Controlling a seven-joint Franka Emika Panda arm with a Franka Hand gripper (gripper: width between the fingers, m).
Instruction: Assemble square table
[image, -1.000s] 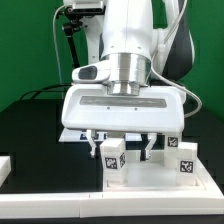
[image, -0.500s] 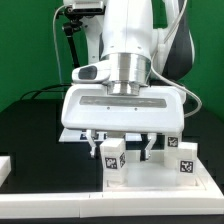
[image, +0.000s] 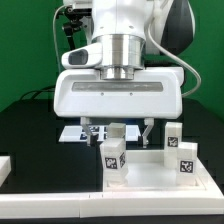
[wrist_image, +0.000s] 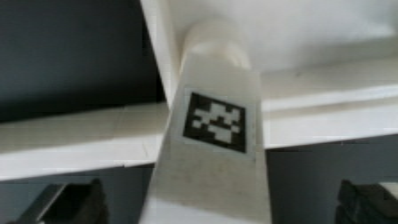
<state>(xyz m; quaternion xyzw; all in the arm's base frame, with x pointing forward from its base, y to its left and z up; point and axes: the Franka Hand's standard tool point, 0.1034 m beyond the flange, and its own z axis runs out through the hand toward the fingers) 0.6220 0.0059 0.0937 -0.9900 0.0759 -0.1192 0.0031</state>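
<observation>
Bench (image: 30, 140): black surface, seen under all parts in the exterior view.
Arm (image: 125, 35): white body, filling the upper middle of the exterior view, wrist pointed down at a slight tilt.
Square table slab (image: 150, 172): white, laid flat on the bench at the lower part of the exterior view, toward that view's right; raised rim seen along its near edge.
Marker board (image: 72, 133): thin white sheet, glimpsed flat on the bench behind the slab, partly hidden by the fingers and a leg.
Claw (image: 119, 128): jaws spread wide, nothing gripped; one upright leg seen between the fingers. Dark fingertips (wrist_image: 71, 203) noted on either side of that leg in the wrist view, clear gaps on both sides.
Legs: four white tagged pegs seen upright on the slab. Near leg (image: 113, 159) at the front; middle leg (wrist_image: 215, 120) between the fingers; other two legs at the exterior view's right.
</observation>
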